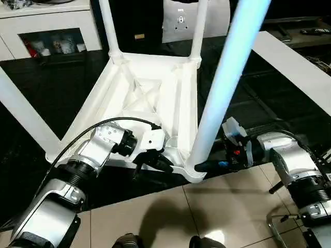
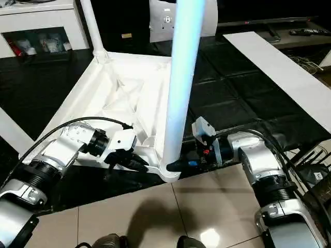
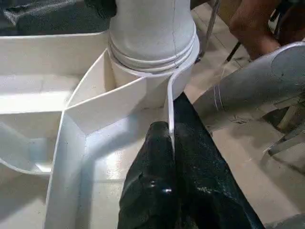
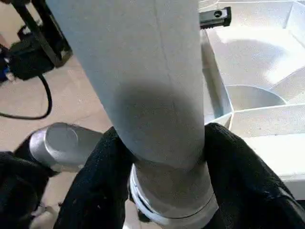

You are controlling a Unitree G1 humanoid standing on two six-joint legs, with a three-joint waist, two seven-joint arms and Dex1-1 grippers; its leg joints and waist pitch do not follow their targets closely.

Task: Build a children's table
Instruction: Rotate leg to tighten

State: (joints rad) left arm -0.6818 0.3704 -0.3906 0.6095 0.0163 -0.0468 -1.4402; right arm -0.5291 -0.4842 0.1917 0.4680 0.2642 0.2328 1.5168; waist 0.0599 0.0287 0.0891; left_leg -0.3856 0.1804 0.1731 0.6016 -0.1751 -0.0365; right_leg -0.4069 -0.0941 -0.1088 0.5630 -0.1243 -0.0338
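Tabletop, white plastic, lying upside down at centre frame on the black-covered table, X-ribbed underside up. Two legs stand in the far corner sockets at upper centre; another leg runs along the left edge.

Near leg, rising from the lower-centre corner toward the upper right. Its collar sits in the near corner socket; I cannot tell whether it is fully home.

Left gripper, lower centre-left. Fingers pinched together on the thin rim wall just beside that socket. I judge this grip pins the top so the corner cannot skate while the leg is worked.

Right gripper, lower centre-right. Fingers wrapped either side of the leg just above the collar; they look clamped on it, low down for leverage at the joint.

Room: near corner overhangs the table edge above pale tile, open at the bottom of frame. White board lies at right, well apart. White cabinet at upper left, also apart. Person's arm close behind the socket in the left wrist view; I would keep swings small there.
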